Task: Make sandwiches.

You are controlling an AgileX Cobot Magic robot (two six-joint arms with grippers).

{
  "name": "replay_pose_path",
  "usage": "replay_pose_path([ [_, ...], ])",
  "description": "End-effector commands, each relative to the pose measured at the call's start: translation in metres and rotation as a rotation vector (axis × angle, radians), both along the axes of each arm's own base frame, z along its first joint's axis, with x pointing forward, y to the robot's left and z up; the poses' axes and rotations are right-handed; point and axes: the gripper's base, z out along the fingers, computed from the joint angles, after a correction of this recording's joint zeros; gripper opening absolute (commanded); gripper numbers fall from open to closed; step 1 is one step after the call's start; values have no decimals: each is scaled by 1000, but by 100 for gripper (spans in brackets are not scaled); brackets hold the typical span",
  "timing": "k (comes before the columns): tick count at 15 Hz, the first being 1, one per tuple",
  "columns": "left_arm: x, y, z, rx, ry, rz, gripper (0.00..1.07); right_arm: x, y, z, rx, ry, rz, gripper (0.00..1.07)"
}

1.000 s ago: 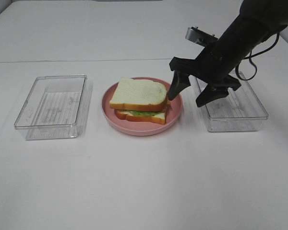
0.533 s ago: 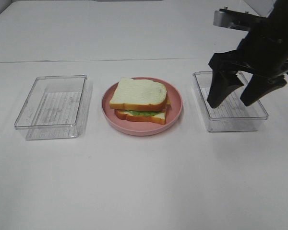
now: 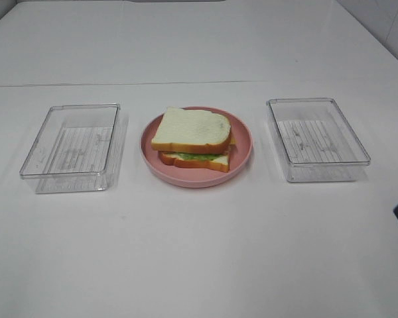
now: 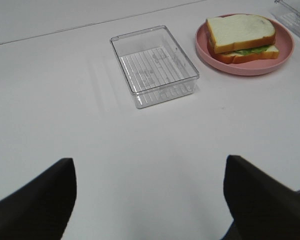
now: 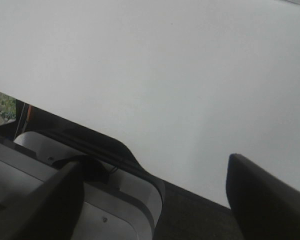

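Sandwich [image 3: 194, 140] sits assembled on the round pink plate [image 3: 243, 158] at the middle of the white table [image 3: 199, 252] in the exterior high view, between 2 clear plastic containers, the left container [image 3: 73, 146] and the right container [image 3: 316, 138], both well apart from it. It looks like a light toy stack: stiff bread slices with orange-brown crust, ruffled green lettuce showing at the seam. The layers are probably loose, so a grip across the crust edges, pinching top and bottom slice together, seems safest against sliding. Neither arm reaches over the table here; only a dark sliver shows at the right edge.

In the left wrist view, the left gripper [image 4: 150, 200] hangs high over bare table, its jaws spread wide and grasping nothing, with the left container and the plated sandwich [image 4: 242, 37] well ahead of it.

In the right wrist view, the right gripper [image 5: 155, 200] is pulled off past the table's edge, its jaws likewise released and empty; the sandwich is not visible there.
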Motion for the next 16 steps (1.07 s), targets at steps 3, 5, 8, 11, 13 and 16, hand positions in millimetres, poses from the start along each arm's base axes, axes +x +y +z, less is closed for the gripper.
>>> replay_pose_path([
  [3, -3, -2, -1, -4, -24, -40, 77, -60, -20, -4, -6, -206, -6, 74],
  [5, -3, -2, -1, -4, -24, -40, 77, -86, -29, -12, -11, -321, -12, 74],
  [8, -3, -2, -1, -4, -24, -40, 77, -113, -39, -17, 18, -502, -58, 74],
  [11, -3, -2, -1, -4, -24, -40, 77, -120, -41, -16, 25, -547, -61, 74],
  [13, -3, -2, -1, -4, -24, -40, 77, -120, -41, -16, 25, -548, -61, 74],
  [16, -3, -2, -1, -4, -24, -40, 77, -120, -41, -16, 29, -548, -60, 74],
])
